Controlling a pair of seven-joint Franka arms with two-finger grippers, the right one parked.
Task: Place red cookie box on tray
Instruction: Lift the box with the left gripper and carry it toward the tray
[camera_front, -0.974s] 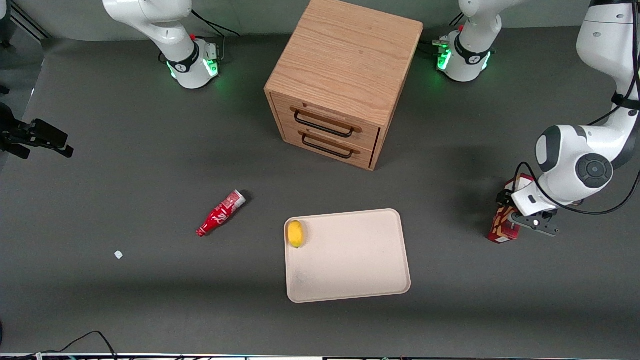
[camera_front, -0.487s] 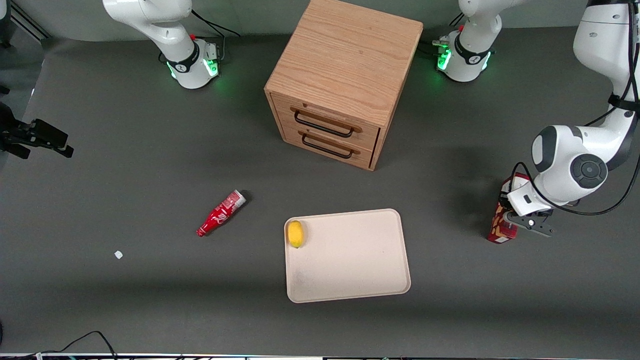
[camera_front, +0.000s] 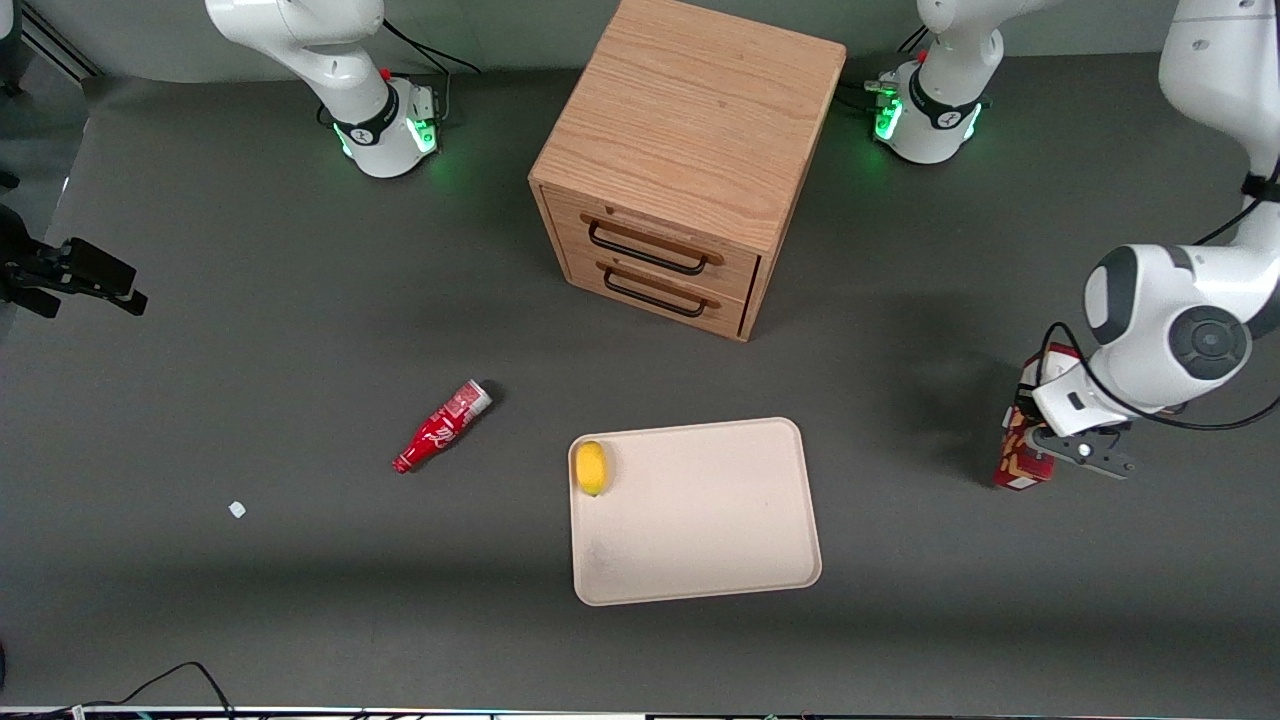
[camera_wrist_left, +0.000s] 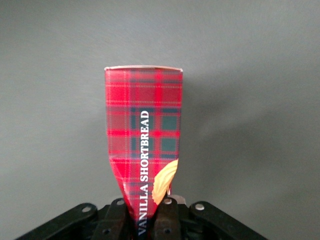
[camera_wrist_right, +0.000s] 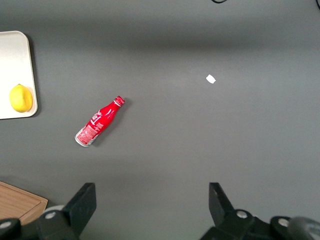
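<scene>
The red cookie box (camera_front: 1017, 462) is a dark-red plaid carton with a long narrow side up, at the working arm's end of the table, well apart from the tray. My left gripper (camera_front: 1040, 448) is shut across its middle. In the left wrist view the gripper (camera_wrist_left: 143, 206) pinches the carton (camera_wrist_left: 144, 125) so that it creases between the fingers; the white-edged end points sideways, level with the table. I cannot tell whether the box touches the table. The beige tray (camera_front: 720, 525) lies flat, nearer the front camera than the cabinet; its corner also shows in the right wrist view (camera_wrist_right: 15, 60).
A yellow lemon (camera_front: 591, 467) lies on the tray's edge toward the parked arm. A red soda bottle (camera_front: 441, 427) lies on its side beside the tray. The wooden two-drawer cabinet (camera_front: 690, 150) stands farther from the camera. A small white scrap (camera_front: 237, 509) lies on the table.
My left gripper has risen slightly and the cookie box has shifted a little. Nothing else moved.
</scene>
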